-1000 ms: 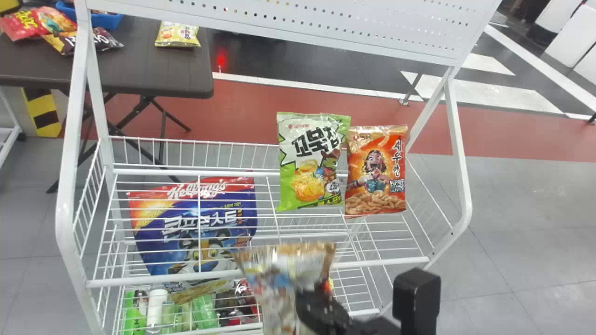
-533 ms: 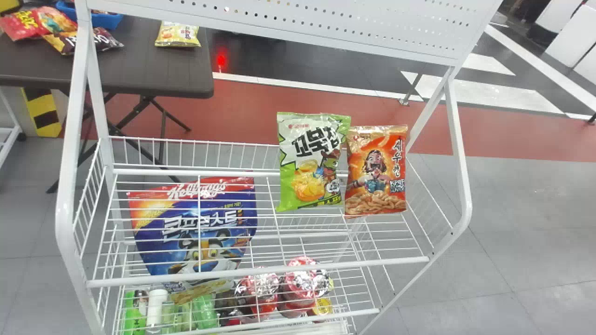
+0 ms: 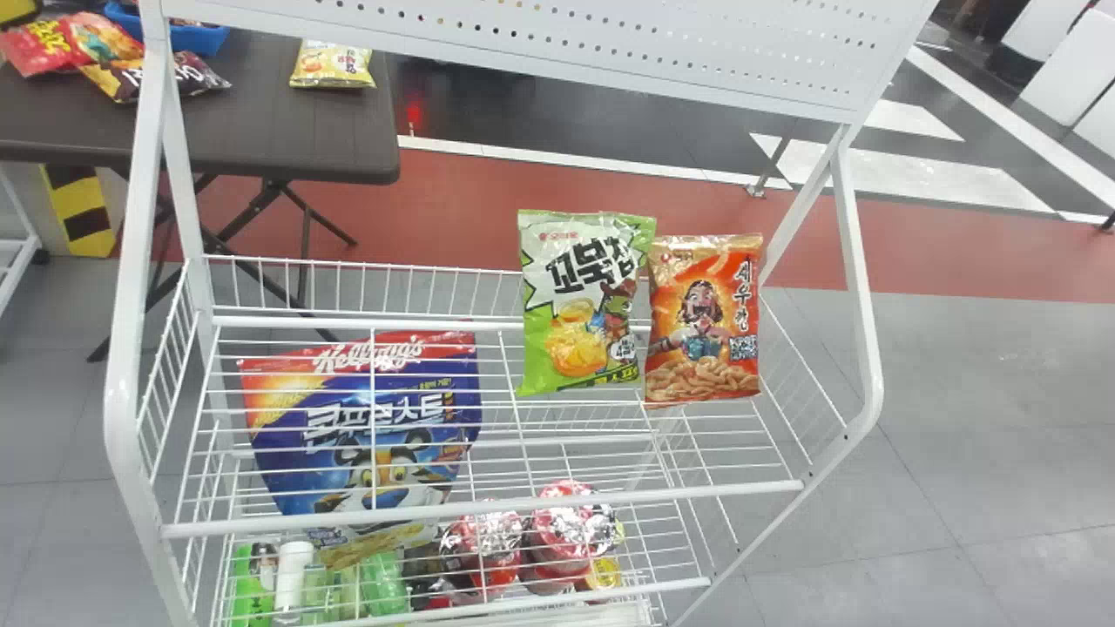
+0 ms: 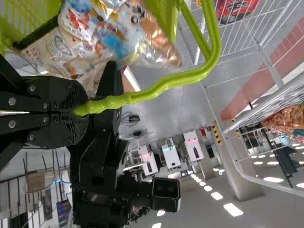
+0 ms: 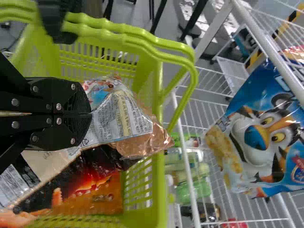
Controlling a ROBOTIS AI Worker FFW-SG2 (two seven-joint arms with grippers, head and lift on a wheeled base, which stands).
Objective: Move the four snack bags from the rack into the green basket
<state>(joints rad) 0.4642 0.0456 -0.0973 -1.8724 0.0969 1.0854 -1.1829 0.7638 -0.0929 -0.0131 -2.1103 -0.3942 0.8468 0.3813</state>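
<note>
We count three glossy snack bags (image 3: 579, 344) on the rack (image 3: 488, 512), green-and-white, orange and blue, our left gripper (image 4: 81, 111) closed round the green basket's handle (image 4: 156, 90), our right gripper (image 5: 90, 114) pinching one silvery bag (image 5: 126, 116) inside.

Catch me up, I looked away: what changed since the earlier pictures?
The right gripper has carried a snack bag from before the rack back to the green basket, still holding it. The green bag, orange bag and blue bag stayed put.
</note>
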